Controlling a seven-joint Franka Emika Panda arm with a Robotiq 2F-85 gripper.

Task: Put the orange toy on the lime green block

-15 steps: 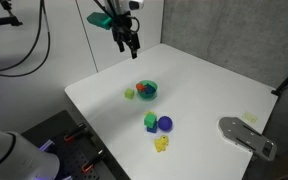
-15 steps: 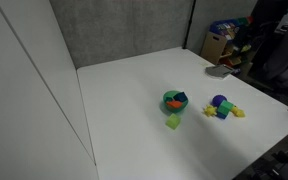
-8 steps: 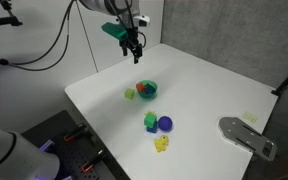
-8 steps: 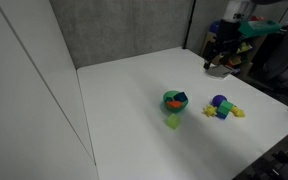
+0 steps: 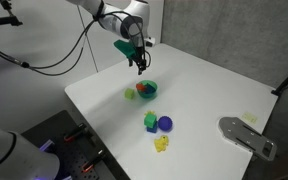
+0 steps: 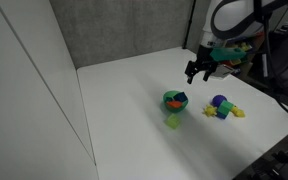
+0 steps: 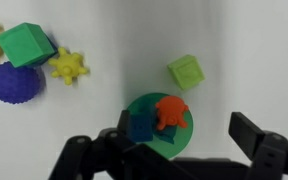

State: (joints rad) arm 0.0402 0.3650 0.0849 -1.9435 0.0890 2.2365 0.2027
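The orange toy [image 7: 170, 112] lies in a teal-green bowl [image 7: 152, 146] beside a blue block [image 7: 142, 124]; it also shows in both exterior views [image 5: 142, 87] [image 6: 173, 103]. The green block [image 7: 26, 45] sits on a blue block next to a blue round piece [image 7: 14, 82] and yellow toys [image 7: 69, 66]; it also shows in both exterior views [image 5: 150, 121] [image 6: 222, 113]. My gripper [image 7: 186, 128] is open and empty. It hangs above the bowl [image 5: 139, 62] [image 6: 197, 72], its fingers on either side of the bowl in the wrist view.
A pale yellow-green cube [image 7: 186, 71] sits beside the bowl [image 5: 130, 95]. A grey metal plate [image 5: 247, 137] lies at one table corner. Boxes and clutter [image 6: 222, 45] stand beyond the table's edge. A grey wall stands behind the table.
The arm has come down and across to above the bowl. The toys and blocks have not moved.
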